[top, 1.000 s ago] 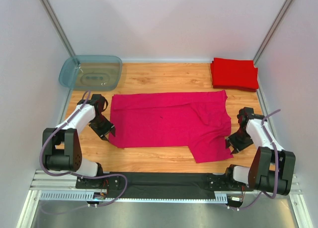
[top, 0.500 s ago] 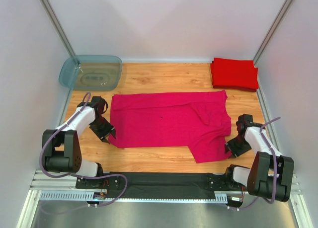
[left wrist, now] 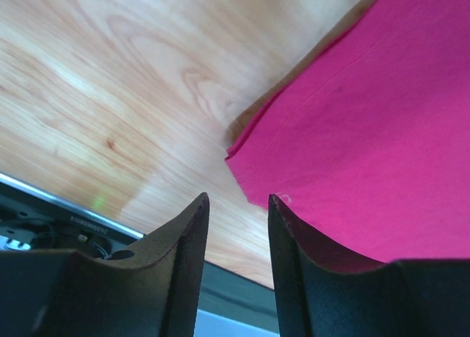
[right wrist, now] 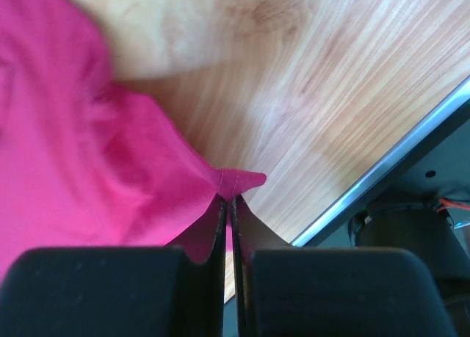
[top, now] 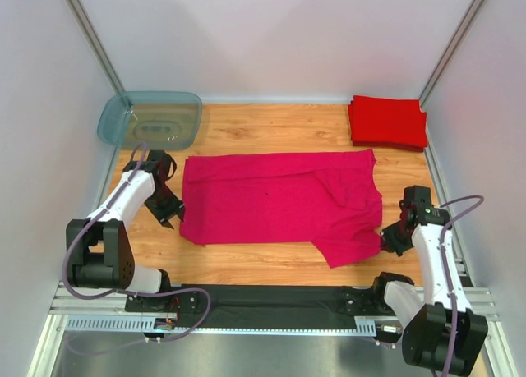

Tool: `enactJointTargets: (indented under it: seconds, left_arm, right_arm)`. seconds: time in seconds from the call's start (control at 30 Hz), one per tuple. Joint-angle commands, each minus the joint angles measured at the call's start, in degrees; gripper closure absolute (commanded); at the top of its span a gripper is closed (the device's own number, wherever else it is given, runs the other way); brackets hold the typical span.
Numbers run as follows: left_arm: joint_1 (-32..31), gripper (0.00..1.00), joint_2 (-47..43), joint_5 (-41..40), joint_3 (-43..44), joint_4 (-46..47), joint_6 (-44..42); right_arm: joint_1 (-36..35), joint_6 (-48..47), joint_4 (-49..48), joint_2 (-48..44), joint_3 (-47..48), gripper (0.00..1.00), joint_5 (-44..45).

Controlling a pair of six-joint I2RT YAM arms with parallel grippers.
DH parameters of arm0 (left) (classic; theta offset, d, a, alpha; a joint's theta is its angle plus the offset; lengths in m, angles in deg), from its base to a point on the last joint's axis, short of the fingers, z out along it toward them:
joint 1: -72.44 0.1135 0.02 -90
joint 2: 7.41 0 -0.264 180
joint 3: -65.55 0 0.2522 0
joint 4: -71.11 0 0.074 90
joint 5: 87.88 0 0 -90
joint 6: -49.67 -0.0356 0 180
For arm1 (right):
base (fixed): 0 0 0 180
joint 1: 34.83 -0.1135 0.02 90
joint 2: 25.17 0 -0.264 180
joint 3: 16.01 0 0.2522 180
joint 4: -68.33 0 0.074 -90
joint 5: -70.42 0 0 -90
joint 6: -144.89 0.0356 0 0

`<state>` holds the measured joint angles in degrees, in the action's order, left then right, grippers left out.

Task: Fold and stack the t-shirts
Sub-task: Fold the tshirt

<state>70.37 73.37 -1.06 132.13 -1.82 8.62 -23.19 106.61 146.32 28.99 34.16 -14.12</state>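
Top view: pink t-shirt (top: 279, 200) lies spread flat mid-tabletop (top: 246, 262), folded red t-shirts (top: 388, 122) stacked at the far right corner. The right gripper (top: 386, 241) has just closed on the cloth's near right corner. The left gripper (top: 171, 215) sits at the near left corner. Left wrist: jaws apart, hem beside them, nothing pinched yet. Right wrist: jaws just snapped closed on the pink corner tip. Judging by this, the fold can start once the left grips.
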Motion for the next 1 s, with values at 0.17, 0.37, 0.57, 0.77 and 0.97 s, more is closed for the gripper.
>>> enactJointTargets:
  seconds: [0.17, 0.37, 0.57, 0.77, 0.97]
  left_arm:
    - [0.04, 0.57, -2.63, -3.86, -0.51, 0.99, -4.39]
    - [-0.13, 0.57, 0.69, -1.04, -4.21, 6.0, -2.54]
    - [-1.53, 0.57, 5.1, 1.67, -2.63, 8.28, -1.93]
    - [-3.73, 0.58, 5.62, 4.67, -1.75, 12.59, 0.18]
    - [-4.44, 0.58, 8.08, 4.76, 1.14, 13.83, 0.45]
  right_arm:
    - [-0.83, 1.1, 6.53, -3.88, 5.52, 1.0, -8.34]
    - [-1.88, 0.57, 1.87, -2.65, 4.47, 1.0, -12.39]
    - [-1.88, -0.57, -0.68, -0.19, 5.43, 1.0, -13.8]
    - [-1.88, -1.71, -2.87, 2.53, 5.78, 1.0, -14.42]
    - [-1.88, -2.59, -4.11, 4.12, 6.05, 1.0, -14.59]
